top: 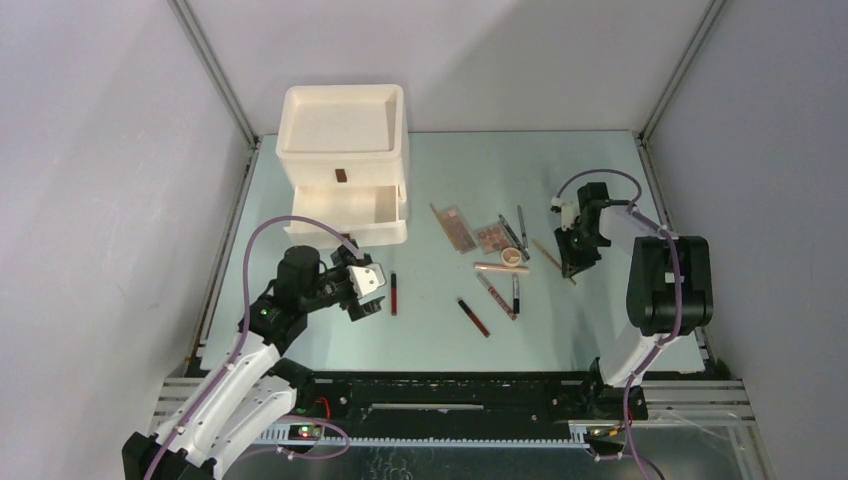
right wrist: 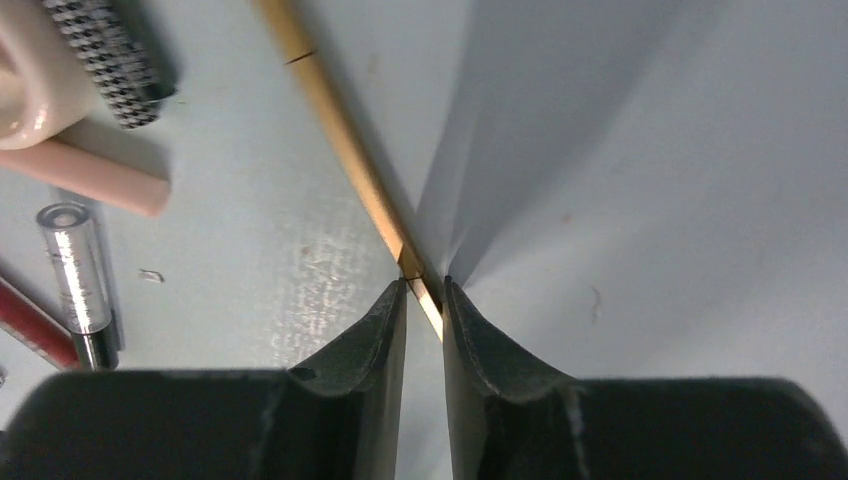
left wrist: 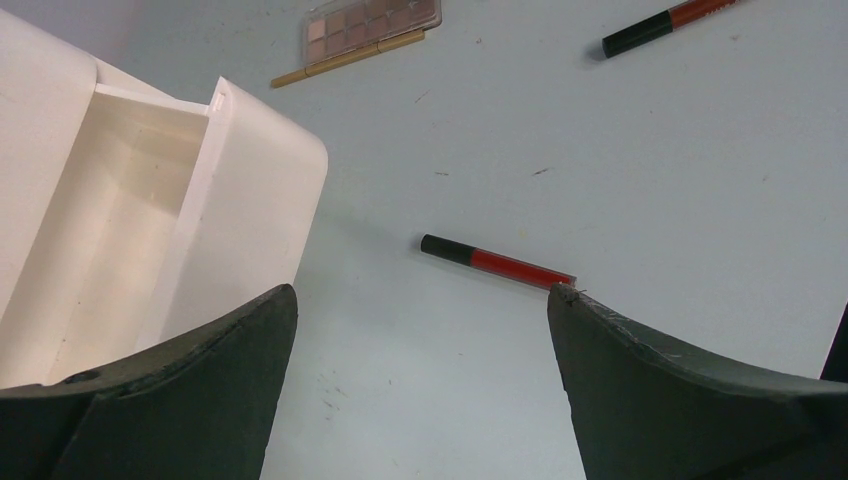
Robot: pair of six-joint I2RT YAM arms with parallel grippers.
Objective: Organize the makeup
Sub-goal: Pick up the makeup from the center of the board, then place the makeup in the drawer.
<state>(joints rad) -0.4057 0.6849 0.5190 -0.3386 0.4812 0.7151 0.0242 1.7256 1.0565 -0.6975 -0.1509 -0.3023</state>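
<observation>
Jaws of the right gripper (right wrist: pixel 425 292) are closing around the near end of a thin tan pencil (right wrist: pixel 340 130), 1 pad on each side, low over the tabletop (top: pixel 600 170). The pencil slants away from them toward the rest of the makeup at mid-table. Beside it in the wrist view lie a peach stick (right wrist: pixel 90 175), a clear tube (right wrist: pixel 78 270) and a checked tube (right wrist: pixel 100 50). From above, that cluster also shows a long palette (top: pixel 455 228), a square palette (top: pixel 492 237) and a round compact (top: pixel 512 256), with a dark-red tube (top: pixel 474 316) nearer the arms.

Jaws of the left gripper (left wrist: pixel 422 292) stand wide apart with nothing between them, over the tabletop just beside the open drawer (left wrist: pixel 120 220) of the cream box (top: pixel 342 150). A red tube (left wrist: pixel 510 266) with a black cap lies on the tabletop just past them, apart from the cluster.
</observation>
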